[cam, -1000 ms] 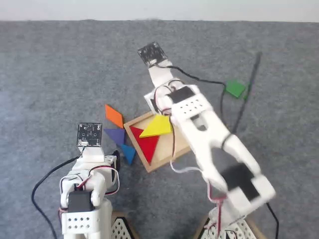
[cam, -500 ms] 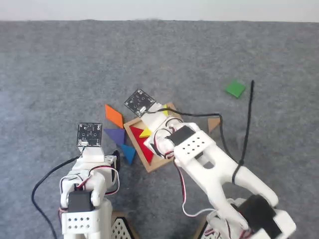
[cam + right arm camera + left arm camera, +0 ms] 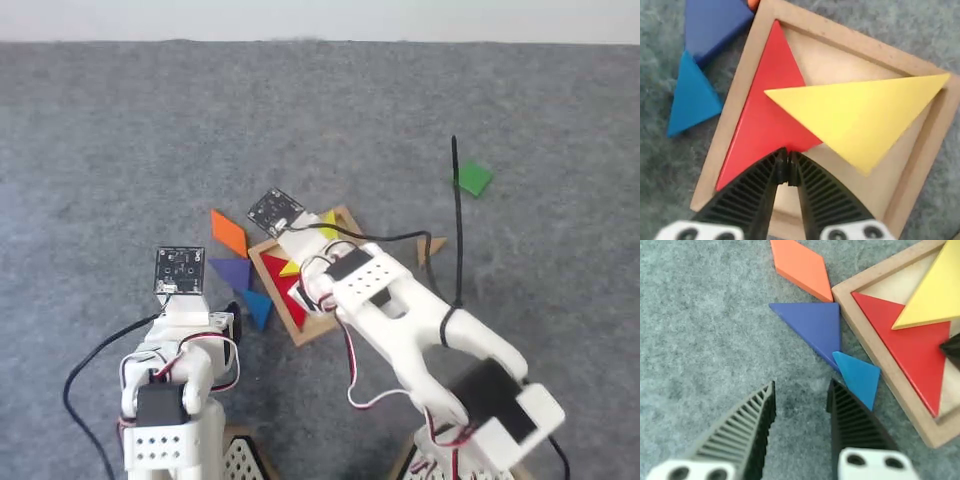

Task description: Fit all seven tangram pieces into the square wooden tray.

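Note:
The square wooden tray (image 3: 300, 330) (image 3: 850, 42) lies between the arms. In it a red triangle (image 3: 765, 125) (image 3: 910, 345) lies flat along one side. A large yellow triangle (image 3: 865, 117) (image 3: 327, 222) lies askew over the red one, one tip on the rim. My right gripper (image 3: 786, 161) is shut and empty, its tips at the red triangle's edge beside the yellow one. Just outside the tray lie an orange parallelogram (image 3: 228, 232) (image 3: 802, 267), an indigo triangle (image 3: 232, 272) (image 3: 815, 325) and a small light-blue triangle (image 3: 258, 306) (image 3: 857, 377). My left gripper (image 3: 802, 390) stands open next to the light-blue triangle.
A green square (image 3: 473, 179) lies far off at the back right. A small tan triangle (image 3: 430, 247) rests right of the tray. A black cable (image 3: 455, 220) from the right arm runs over that side. Grey carpet covers the table.
The right arm has drawn back from its far reach and now hangs over the tray, covering much of the yellow triangle. The left arm has kept still.

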### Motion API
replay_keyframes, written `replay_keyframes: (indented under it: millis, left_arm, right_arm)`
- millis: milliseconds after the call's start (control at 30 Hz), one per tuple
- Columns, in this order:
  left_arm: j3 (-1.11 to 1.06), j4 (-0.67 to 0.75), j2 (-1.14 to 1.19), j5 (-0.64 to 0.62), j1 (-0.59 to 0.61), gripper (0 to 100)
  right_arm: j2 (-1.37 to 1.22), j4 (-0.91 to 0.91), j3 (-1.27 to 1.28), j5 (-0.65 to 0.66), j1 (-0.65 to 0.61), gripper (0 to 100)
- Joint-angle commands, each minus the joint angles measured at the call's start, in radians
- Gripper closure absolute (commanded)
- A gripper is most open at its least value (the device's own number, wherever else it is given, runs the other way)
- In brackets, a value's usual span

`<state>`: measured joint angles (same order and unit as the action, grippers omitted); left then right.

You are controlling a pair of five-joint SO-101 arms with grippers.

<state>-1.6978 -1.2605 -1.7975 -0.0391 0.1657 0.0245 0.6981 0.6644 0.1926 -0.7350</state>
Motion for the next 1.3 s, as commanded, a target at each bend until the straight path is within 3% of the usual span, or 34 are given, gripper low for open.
replay_keyframes:
  millis: [0, 400, 667, 1000, 1133, 1267]
  left_arm:
    - [0.015, -0.003, -0.023, 0.002, -0.003, 84]
    - [0.015, -0.003, -0.023, 0.002, -0.003, 84]
    - [0.015, -0.003, -0.023, 0.002, -0.003, 84]
    - [0.015, -0.003, -0.023, 0.002, -0.003, 84]
    - [0.015, -0.003, -0.023, 0.002, -0.003, 84]
    - [0.015, -0.003, -0.023, 0.002, -0.003, 84]
  right_arm:
    - [-0.031, -0.021, -0.100, 0.014, -0.001, 99.2]
    - [-0.157, -0.021, -0.252, 0.015, 0.001, 99.2]
    - [-0.239, -0.018, -0.341, 0.008, 0.071, 99.2]
    - [-0.005, -0.012, -0.244, 0.011, 0.077, 99.2]
    - [0.160, -0.012, -0.196, 0.009, 0.185, 99.2]
    - [0.165, -0.039, -0.203, 0.008, 0.337, 99.2]
